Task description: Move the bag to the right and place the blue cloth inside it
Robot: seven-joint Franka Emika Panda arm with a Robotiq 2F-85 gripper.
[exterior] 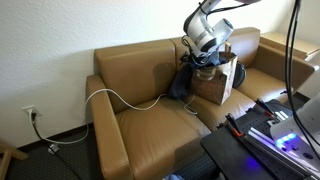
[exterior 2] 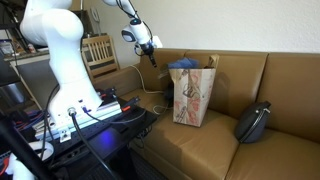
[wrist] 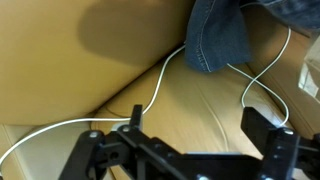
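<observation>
Hovering upper left of the tan-brown paper shopping bag (exterior 2: 192,97), the black gripper (exterior 2: 150,52) had jaws apart & empty, prob. since the denim-blue fabric cloth (exterior 2: 185,66) sat in the bag's mouth, centre frame, on the tan leather sofa (exterior 2: 290,90).

Tan leather sofa (exterior: 140,125) against plain white wall (exterior: 60,35). Wall outlet (exterior: 30,113) low beside sofa's arm; dark floor (exterior: 65,160) below. Wooden chair (exterior 2: 98,50) past sofa's end.
</observation>
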